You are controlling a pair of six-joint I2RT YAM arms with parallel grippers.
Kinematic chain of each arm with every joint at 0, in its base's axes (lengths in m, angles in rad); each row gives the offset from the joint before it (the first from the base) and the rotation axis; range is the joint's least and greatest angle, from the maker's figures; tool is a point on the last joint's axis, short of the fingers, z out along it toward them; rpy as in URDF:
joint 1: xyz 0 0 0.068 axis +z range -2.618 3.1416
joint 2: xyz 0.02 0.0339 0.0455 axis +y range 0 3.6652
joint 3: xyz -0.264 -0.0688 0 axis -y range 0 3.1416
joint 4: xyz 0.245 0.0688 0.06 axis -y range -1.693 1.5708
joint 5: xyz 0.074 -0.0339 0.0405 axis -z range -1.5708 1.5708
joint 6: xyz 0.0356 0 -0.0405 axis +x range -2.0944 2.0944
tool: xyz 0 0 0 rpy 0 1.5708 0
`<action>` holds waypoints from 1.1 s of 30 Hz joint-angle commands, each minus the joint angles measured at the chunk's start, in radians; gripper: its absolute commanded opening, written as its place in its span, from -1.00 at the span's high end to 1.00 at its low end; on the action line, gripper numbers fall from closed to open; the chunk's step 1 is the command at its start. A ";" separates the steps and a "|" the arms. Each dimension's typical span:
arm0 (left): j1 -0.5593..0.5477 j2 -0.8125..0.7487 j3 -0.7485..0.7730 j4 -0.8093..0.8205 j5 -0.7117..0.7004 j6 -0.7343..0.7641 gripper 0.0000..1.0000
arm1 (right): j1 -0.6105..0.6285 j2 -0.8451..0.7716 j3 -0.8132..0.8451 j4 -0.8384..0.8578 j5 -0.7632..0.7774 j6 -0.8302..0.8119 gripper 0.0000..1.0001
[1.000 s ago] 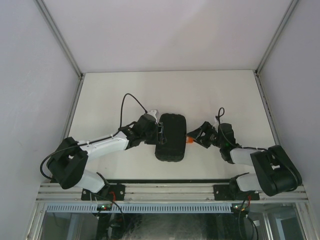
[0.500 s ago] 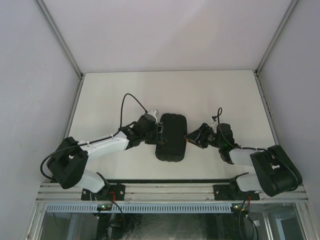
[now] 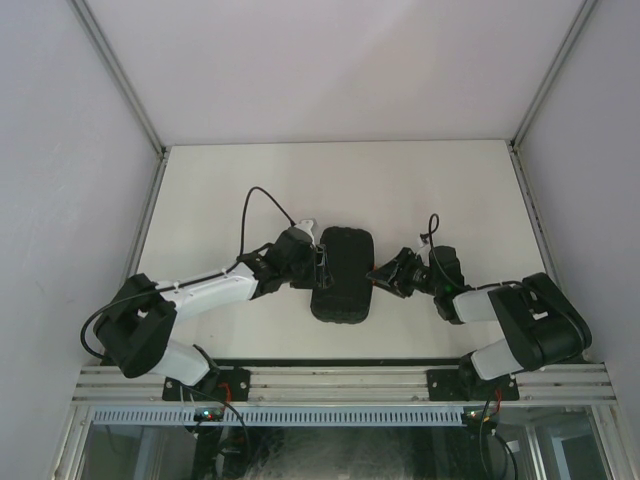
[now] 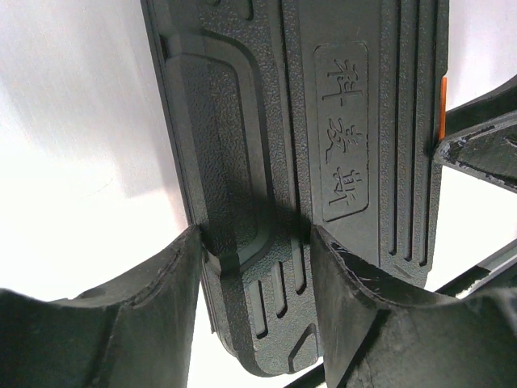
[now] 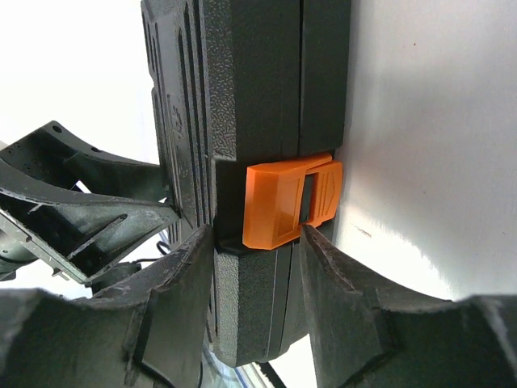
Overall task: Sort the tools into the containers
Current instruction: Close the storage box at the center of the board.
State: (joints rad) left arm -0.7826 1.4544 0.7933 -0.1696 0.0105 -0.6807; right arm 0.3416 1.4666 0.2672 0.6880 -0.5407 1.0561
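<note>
The container, a black tool case (image 3: 341, 290), lies closed on the white table between both arms. My left gripper (image 3: 322, 268) is shut on the case's left edge; in the left wrist view the gripper (image 4: 254, 238) has one finger against the case's (image 4: 323, 121) rim and the other on its lid. My right gripper (image 3: 378, 277) is at the right edge. In the right wrist view this gripper (image 5: 254, 234) has its fingertips at the case's side wall, just below the orange latch (image 5: 291, 202), which lies flat. No tools are in view.
The white table (image 3: 450, 190) is walled by pale panels at the back and on both sides. A metal rail (image 3: 340, 385) runs along the near edge at the arm bases. The left arm's black cable (image 3: 262, 205) loops above its wrist.
My right gripper has moved left onto the case's right edge and its jaws have narrowed, covering the orange latch from above. The left gripper and the case have stayed put.
</note>
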 commanded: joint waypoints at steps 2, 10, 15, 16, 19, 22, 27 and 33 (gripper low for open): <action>-0.015 0.044 -0.017 -0.100 0.006 0.019 -0.12 | 0.003 0.000 0.030 0.013 0.034 -0.034 0.15; -0.015 0.047 -0.014 -0.101 0.008 0.018 -0.11 | 0.001 -0.047 0.031 -0.094 0.092 -0.081 0.14; -0.015 0.049 -0.012 -0.103 0.008 0.018 -0.11 | -0.012 -0.075 0.018 -0.100 0.103 -0.076 0.10; -0.016 0.050 -0.012 -0.103 0.007 0.018 -0.11 | -0.013 -0.079 0.017 -0.099 0.103 -0.077 0.09; -0.015 0.050 -0.011 -0.103 0.007 0.016 -0.10 | -0.019 -0.083 0.008 -0.075 0.099 -0.068 0.05; -0.015 0.050 -0.012 -0.103 0.007 0.015 -0.10 | -0.022 -0.073 0.002 -0.046 0.087 -0.051 0.01; -0.015 0.052 -0.007 -0.105 0.011 0.015 -0.09 | -0.024 -0.045 -0.006 -0.001 0.074 -0.027 0.10; -0.015 0.053 -0.006 -0.107 0.009 0.018 -0.09 | -0.029 -0.032 -0.007 -0.008 0.077 -0.026 0.23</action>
State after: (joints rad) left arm -0.7830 1.4551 0.7933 -0.1688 0.0109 -0.6807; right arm 0.3202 1.4277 0.2665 0.6353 -0.4698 1.0260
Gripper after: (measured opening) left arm 0.550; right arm 0.401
